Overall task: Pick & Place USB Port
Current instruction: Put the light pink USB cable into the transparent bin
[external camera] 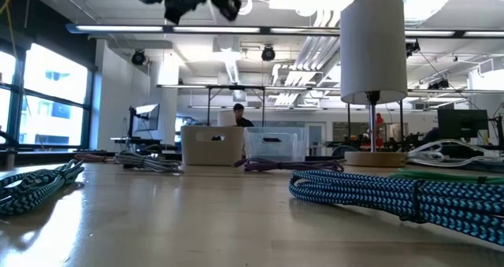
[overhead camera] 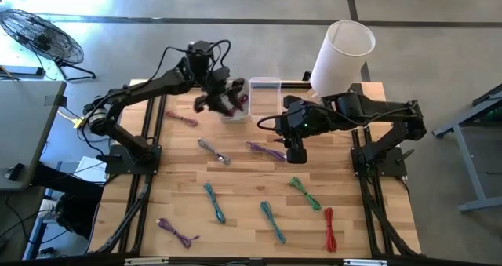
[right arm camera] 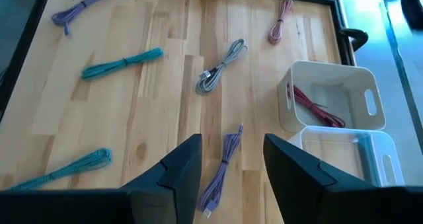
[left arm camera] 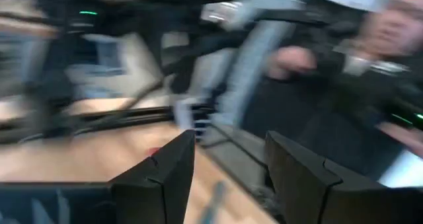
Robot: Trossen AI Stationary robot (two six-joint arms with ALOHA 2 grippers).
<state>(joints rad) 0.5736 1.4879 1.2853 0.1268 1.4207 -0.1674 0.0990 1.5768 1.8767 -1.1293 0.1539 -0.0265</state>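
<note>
Bundled USB cables lie scattered on the wooden table: a grey cable [right arm camera: 220, 65], a purple cable [right arm camera: 220, 159] beside it, teal cables [overhead camera: 214, 202], a green cable [overhead camera: 305, 193] and a red cable [overhead camera: 329, 227]. A dark red cable [right arm camera: 316, 108] rests inside the white bin [right arm camera: 328, 71].

Open-plan lab: monitors [external camera: 146, 117], ceiling ducts [external camera: 307, 58].

Wood-grain table [overhead camera: 243, 203] — pale planks, black frame. Cables: teal [right arm camera: 122, 64], grey [right arm camera: 220, 66], purple [right arm camera: 221, 163], green [overhead camera: 305, 193], red [overhead camera: 329, 228], pink [right arm camera: 281, 18]. White bin [right arm camera: 330, 95] holds a dark red cable [right arm camera: 316, 108] — clear bin [right arm camera: 350, 156] beside. White cylinder [overhead camera: 342, 56].
</note>
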